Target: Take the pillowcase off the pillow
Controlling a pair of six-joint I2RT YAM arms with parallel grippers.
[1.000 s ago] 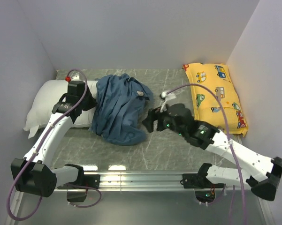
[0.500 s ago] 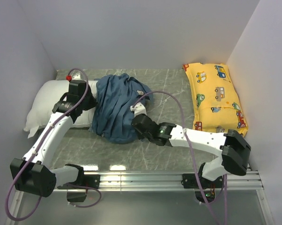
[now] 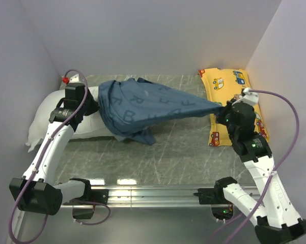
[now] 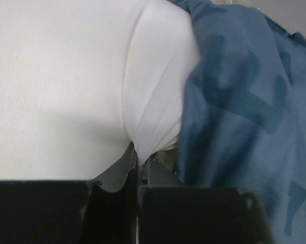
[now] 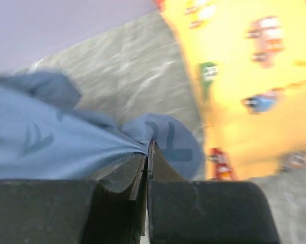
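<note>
Stretching taut, the pillowcase spans from the pillow, pinched by the left gripper, to the right gripper clamped on its edge beside the yellow pillow.

Enclosure inspected from the top view. The tabletop was grey stone-patterned with pale veining. Plain, matte, pale lavender-white walls closed three sides: the back wall at 12 o'clock, the left wall at 9 o'clock, the right wall at 3 o'clock. A metal rail ran along the 6 o'clock edge. Two bright light reflections lay just beyond the rail. Lighting was even and diffuse.
</note>
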